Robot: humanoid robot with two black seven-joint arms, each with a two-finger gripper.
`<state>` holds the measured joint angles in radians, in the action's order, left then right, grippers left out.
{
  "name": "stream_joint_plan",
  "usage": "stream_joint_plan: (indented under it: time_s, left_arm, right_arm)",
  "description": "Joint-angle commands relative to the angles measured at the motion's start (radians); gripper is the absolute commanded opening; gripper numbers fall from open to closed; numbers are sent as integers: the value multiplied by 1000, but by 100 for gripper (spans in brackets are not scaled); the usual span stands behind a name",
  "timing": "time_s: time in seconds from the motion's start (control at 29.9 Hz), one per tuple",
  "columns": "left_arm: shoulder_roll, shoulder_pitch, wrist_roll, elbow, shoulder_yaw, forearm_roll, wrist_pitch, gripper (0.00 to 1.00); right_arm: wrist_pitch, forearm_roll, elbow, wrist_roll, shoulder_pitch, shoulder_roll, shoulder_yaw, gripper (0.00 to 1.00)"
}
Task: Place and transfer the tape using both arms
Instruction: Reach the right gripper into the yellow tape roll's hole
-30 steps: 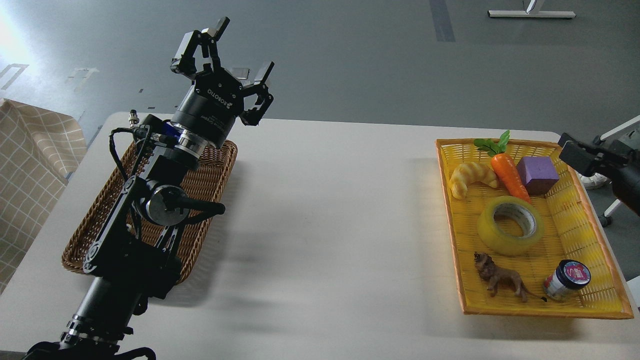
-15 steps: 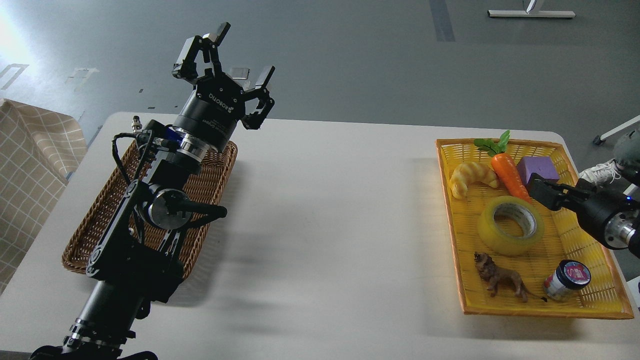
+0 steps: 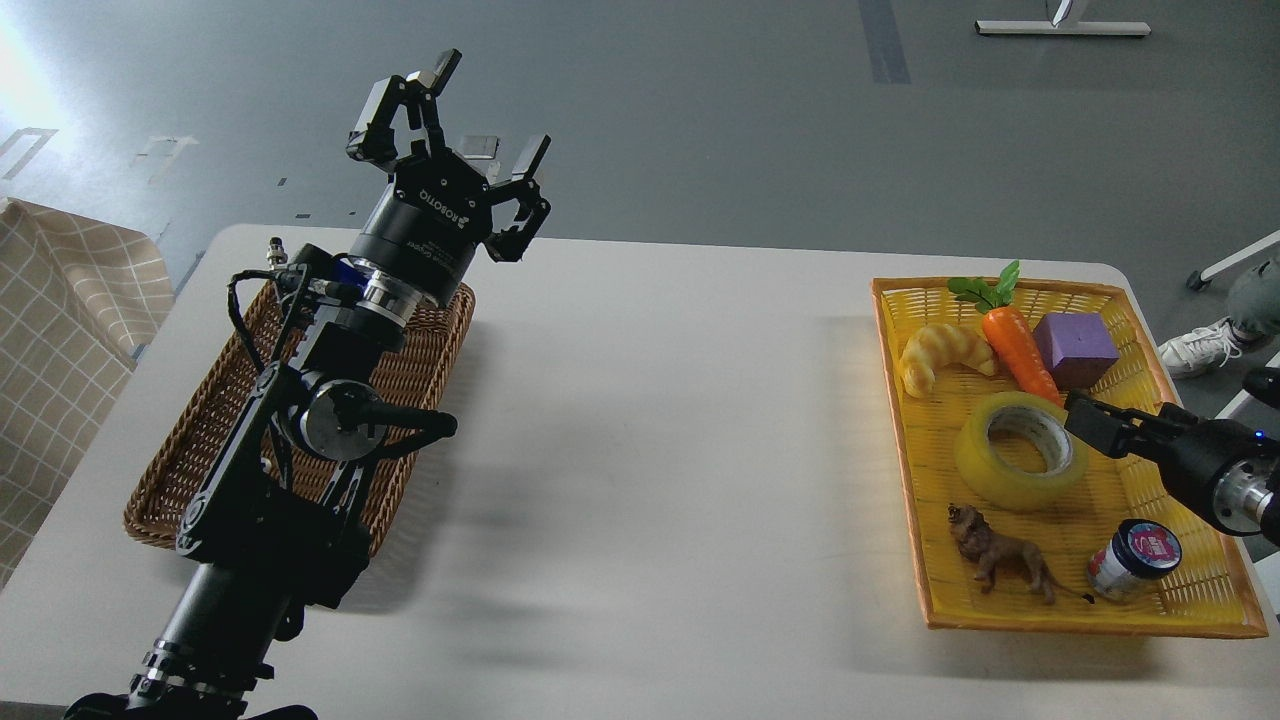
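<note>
Cloth [image 3: 60,330] with a checked pattern hangs at the far left edge, well away from our left arm. Our left gripper [image 3: 450,130] is raised above the far rim of the brown wicker basket [image 3: 190,470], its fingers [image 3: 425,75] spread wide and holding nothing. The arm behind it runs down across the basket toward the near left corner. To the right of that gripper the white table [image 3: 650,450] lies bare as far as the yellow tray [image 3: 1170,590].

In the tray, our right gripper [image 3: 1090,425] comes in from the right edge and hovers just beside the right side of the tape [image 3: 1020,452] (we see it end-on and dark, so we cannot tell how far its fingers stand apart). The tape lies flat in the middle of the tray, immediately left of the gripper tip. Beyond the gripper sit a croissant [image 3: 945,352], a carrot [image 3: 1015,345] and a purple block [image 3: 1075,348], the block nearest to it. Nearer to us than the gripper stand a toy lion [image 3: 1000,560] to its left and a small jar [image 3: 1135,558] lying almost below the arm.
</note>
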<state>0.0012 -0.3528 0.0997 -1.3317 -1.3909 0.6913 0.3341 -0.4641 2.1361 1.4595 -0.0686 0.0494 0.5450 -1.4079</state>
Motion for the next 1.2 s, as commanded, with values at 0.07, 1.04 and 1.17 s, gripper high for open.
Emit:
stream_joint_plan:
  time_s: [0.07, 1.04, 1.17]
  left_arm:
    - [-1, 18, 0, -1, 0, 1, -1, 98]
    - [-1, 9, 0, -3, 1, 1, 0, 98]
    - [-1, 8, 0, -3, 1, 1, 0, 98]
  right_arm:
    - [1, -42, -10, 10, 9, -5, -3, 100]
    - [10, 46, -40, 1, 15, 36, 92, 100]
    - [12, 46, -64, 3, 15, 36, 98, 99]
